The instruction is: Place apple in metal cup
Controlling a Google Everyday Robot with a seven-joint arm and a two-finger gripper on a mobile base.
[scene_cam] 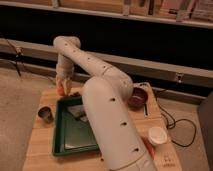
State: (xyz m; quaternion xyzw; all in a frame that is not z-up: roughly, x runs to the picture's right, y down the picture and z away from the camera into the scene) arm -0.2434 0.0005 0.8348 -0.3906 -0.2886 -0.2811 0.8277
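Note:
My gripper [62, 88] hangs at the end of the white arm above the far left part of the wooden table [45, 145]. It is shut on the apple [61, 90], a small orange-red fruit that shows just below the wrist. The metal cup [45, 114], short, grey and shiny with a dark inside, stands on the table's left side, to the front left of the gripper and well below it. The apple is in the air, not over the cup's mouth.
A green tray [67, 135] holding a pale sheet lies right of the cup. A dark maroon bowl [137, 97] sits at the back right and a white cup [157, 135] at the front right. The arm's thick white link [112, 125] crosses the table's middle.

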